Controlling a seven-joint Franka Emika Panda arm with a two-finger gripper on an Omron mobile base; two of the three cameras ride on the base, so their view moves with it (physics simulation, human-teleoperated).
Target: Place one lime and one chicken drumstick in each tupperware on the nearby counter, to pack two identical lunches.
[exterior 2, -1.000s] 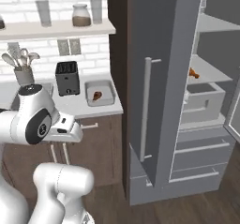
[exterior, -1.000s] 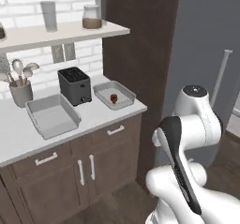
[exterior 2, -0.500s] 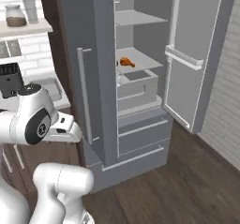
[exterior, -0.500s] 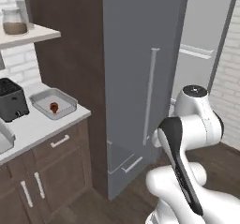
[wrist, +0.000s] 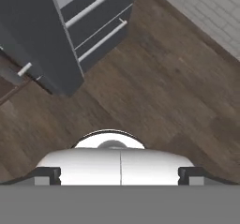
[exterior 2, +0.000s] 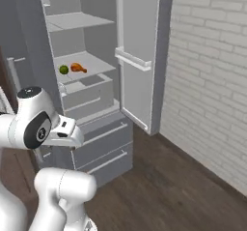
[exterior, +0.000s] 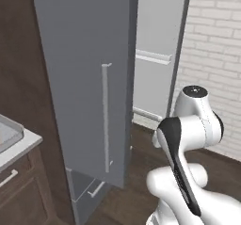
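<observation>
Grey steel makes the open fridge (exterior 2: 87,123), and on its middle shelf (exterior 2: 89,70) a lime (exterior 2: 63,69) and a chicken drumstick (exterior 2: 78,68) are kept just beside each other, probably stored cold until they are packed. The lime is small, round and green; the drumstick is orange-brown, with its thin end turned away from the lime. To the left of the fridge, a corner of a tupperware (exterior: 8,132) is seen on the counter (exterior: 21,146). The gripper (wrist: 120,174) is held folded over the wooden floor (wrist: 154,92), its jaws fully apart with nothing between them.
</observation>
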